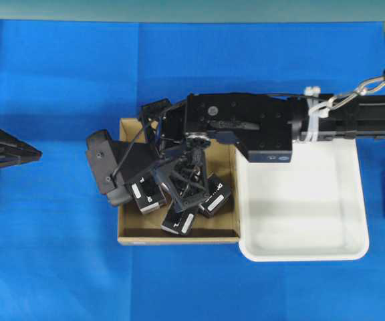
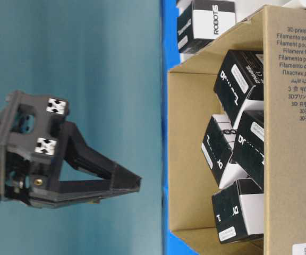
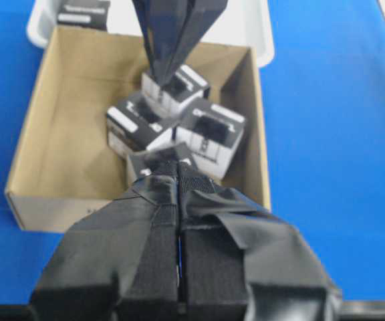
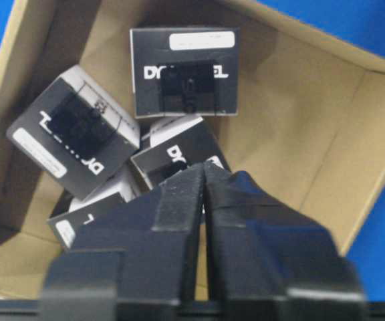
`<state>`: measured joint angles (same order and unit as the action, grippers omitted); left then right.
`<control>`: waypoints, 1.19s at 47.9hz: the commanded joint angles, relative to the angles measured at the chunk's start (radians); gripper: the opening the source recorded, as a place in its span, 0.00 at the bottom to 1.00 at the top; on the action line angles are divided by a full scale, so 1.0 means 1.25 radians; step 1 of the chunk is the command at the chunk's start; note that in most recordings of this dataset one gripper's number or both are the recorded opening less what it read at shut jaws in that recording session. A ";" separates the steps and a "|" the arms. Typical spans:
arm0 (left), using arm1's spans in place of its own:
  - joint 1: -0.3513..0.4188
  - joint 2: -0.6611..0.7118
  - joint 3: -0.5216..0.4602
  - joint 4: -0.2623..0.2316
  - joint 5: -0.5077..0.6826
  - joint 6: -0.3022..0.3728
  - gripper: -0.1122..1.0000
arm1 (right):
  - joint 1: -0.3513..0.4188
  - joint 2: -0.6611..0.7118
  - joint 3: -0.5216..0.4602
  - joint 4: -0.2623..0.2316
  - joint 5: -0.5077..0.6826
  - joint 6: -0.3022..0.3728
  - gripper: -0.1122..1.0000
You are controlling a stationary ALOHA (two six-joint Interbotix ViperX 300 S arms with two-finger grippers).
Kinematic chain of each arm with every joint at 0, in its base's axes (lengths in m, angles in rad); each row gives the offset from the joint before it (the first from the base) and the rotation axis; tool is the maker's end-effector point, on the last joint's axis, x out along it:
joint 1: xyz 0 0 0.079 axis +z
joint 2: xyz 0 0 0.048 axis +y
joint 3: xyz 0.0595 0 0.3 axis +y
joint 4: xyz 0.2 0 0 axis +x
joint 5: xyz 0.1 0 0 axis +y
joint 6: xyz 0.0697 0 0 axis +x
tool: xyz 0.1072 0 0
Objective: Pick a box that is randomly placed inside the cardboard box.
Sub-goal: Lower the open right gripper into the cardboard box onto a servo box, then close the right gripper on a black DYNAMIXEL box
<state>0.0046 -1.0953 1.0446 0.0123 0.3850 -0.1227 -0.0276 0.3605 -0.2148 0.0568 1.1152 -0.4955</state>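
**R arm over carton, jaws nearly together — no box held yet**

Table (image 1: 59, 80), blue cloth, carries everything. White tray (image 1: 299, 234) sits on the R side, touching the carton (image 1: 179, 235) along one wall. One black box shows in the tray's far corner in the L wrist view; can't place it from overhead, arm covers it.

Carton: shallow, brown, low walls. Black boxes are spread from near the tray-side wall to near the opposite one. Boxes lie jumbled, some tilted and leaning on each other, labels facing diff ways.

R arm reaches from the R edge across the tray and hangs over the carton, pointing down. R gripper (image 4: 204, 175) — fingers close together, only a thin slit between them in the R wrist view, nothing in them. Tips sit above the pile, apart from it as far as I can tell.

Key relation: the nearest box (image 4: 179, 157) lies right under/ahead of the R tips, partly hidden by them. Its long axis looks skewed to the finger line, not square. My read: jaws need to widen and the wrist turn to straddle the short side before descent. Neighbours are touching it, so a finger may snag.

L gripper (image 3: 178, 221) — pads pressed together, parked well off the carton's far-from-tray side. R arm is clearly nearer.
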 commanded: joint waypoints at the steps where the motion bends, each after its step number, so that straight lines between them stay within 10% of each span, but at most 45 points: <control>1: -0.001 0.002 -0.022 0.002 -0.006 -0.001 0.04 | 0.004 0.005 -0.007 -0.001 -0.007 -0.005 0.24; 19: -0.002 0.011 -0.023 0.002 -0.022 -0.029 0.04 | 0.038 0.076 -0.028 -0.032 -0.112 0.036 0.98; 57: -0.004 0.013 -0.022 0.001 -0.021 -0.029 0.04 | 0.027 0.163 -0.028 -0.040 -0.123 0.049 1.00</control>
<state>0.0015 -1.0891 1.0446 0.0123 0.3666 -0.1595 0.0092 0.5538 -0.2470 0.0031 0.9664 -0.4326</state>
